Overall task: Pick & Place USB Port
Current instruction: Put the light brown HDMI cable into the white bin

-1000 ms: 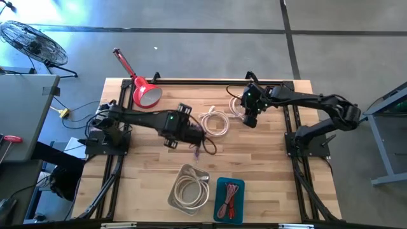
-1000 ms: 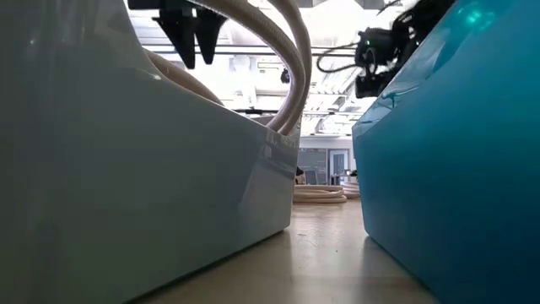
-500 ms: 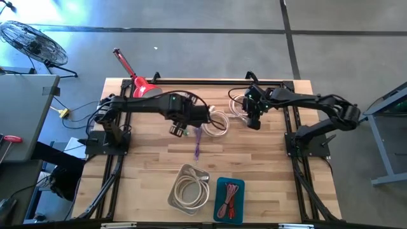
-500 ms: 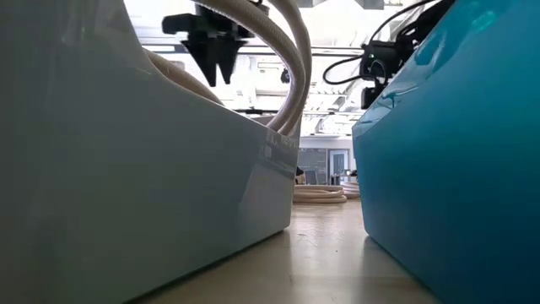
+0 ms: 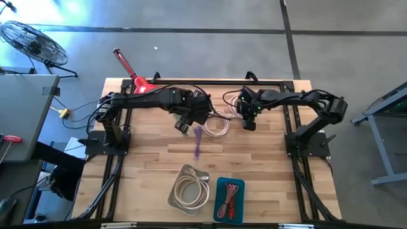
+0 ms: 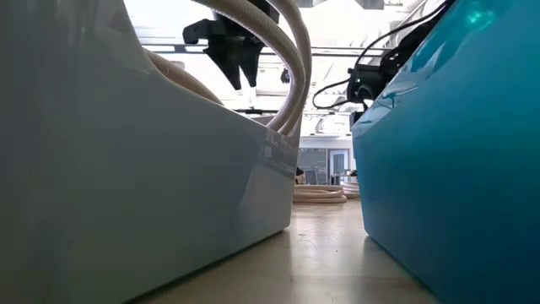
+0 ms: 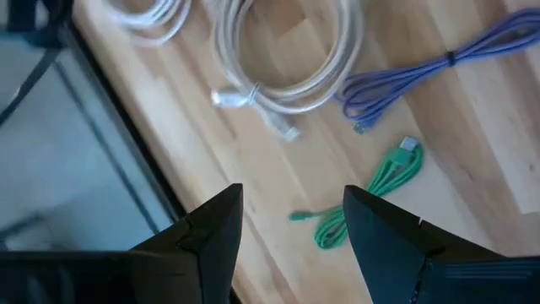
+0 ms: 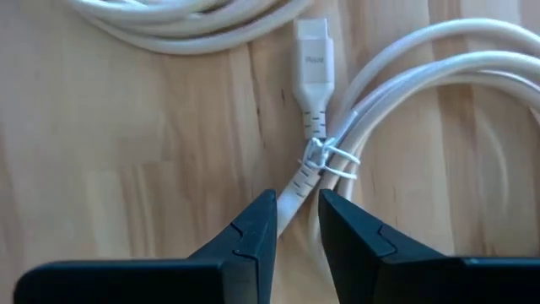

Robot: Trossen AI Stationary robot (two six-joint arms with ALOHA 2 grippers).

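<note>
While scanning left to right on high view: floor fan [image 5: 28, 39] off table at far left, red lamp [image 5: 130, 74] at table's back-left edge under left arm. Purple cable [image 5: 198, 141] loose on wood mid-table, nothing on it. White cable coil [image 5: 217, 123] just beside it, between the two grippers. Second white coil [image 5: 236, 104] at back, partly hidden by right arm. Near front edge: grey-white tray [image 5: 189, 187] holding white cables, teal tray [image 5: 229, 200] just beside it holding red cables. Green cable [image 7: 374, 191] seen best from left wrist, lying near purple one.

Wooden slat table [image 5: 140, 172] with black frame rails, on grey concrete floor; low view blocked almost wholly by both tray walls, bright ceiling lights beyond.

Left gripper [image 5: 185, 123] raised above table beside the middle coil, fingers [image 7: 211, 232] half open, holding nothing. Right gripper [image 5: 248, 121] low over a white USB plug [image 8: 312, 56] with wire-tied lead, fingers [image 8: 253, 228] narrowly parted, straddling the lead, gripping not confirmed.
</note>
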